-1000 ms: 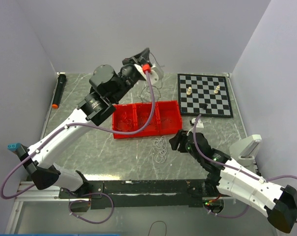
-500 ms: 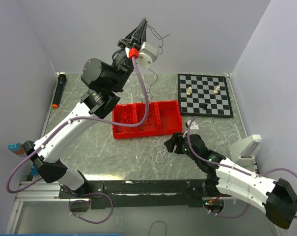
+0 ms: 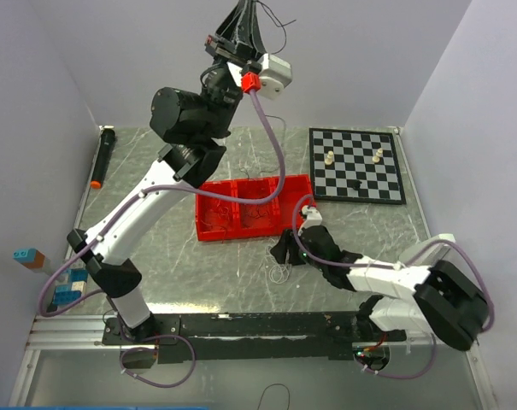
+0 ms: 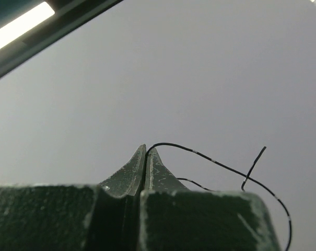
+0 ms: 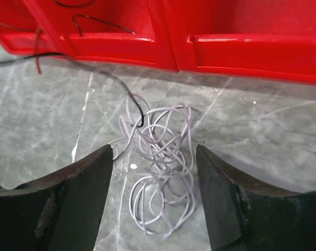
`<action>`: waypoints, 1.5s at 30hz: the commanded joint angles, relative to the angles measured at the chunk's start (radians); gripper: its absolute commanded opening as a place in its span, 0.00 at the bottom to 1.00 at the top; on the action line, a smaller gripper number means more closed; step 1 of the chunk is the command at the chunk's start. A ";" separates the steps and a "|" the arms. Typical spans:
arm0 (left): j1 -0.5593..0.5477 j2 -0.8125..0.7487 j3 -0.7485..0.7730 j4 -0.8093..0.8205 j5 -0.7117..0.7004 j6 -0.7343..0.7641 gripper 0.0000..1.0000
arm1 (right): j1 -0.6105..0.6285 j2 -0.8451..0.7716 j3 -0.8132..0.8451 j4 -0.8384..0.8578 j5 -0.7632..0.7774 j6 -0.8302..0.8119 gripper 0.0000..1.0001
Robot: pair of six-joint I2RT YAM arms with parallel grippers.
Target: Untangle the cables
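My left gripper [image 3: 243, 12] is raised high above the back of the table, shut on a thin black cable [image 4: 215, 159] that arcs right from its fingertips [image 4: 145, 150]. That black cable [image 5: 95, 69] trails down past the red tray and ends hooked at a tangle of white cable [image 5: 163, 172] lying on the table. A short red cable piece [image 5: 38, 58] hangs at the tray's front. My right gripper [image 5: 155, 157] is open just above the white tangle [image 3: 279, 272], one finger on each side, holding nothing. In the top view this right gripper [image 3: 282, 254] sits just in front of the tray.
The red compartment tray [image 3: 211, 232] stands mid-table, its front wall [image 5: 241, 47] right behind the tangle. A chessboard [image 3: 358, 184] with a few pieces lies back right. A black marker [image 3: 102, 156] lies far left, blue blocks [image 3: 66, 289] near left, a white object [image 3: 429, 254] at right.
The left arm has lifted much higher, carrying the black cable up. The right gripper has moved left to the white tangle and opened a little wider.
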 commanded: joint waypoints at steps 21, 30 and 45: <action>0.161 0.096 0.188 0.179 0.010 0.163 0.01 | 0.076 -0.245 0.127 -0.825 0.239 0.255 0.18; 0.173 0.034 0.094 0.135 -0.003 0.121 0.01 | 0.074 -0.418 0.158 -0.740 0.210 0.109 0.68; 0.106 -0.118 -0.166 0.014 0.010 0.044 0.01 | 0.064 -0.255 0.230 -0.265 0.125 -0.426 0.82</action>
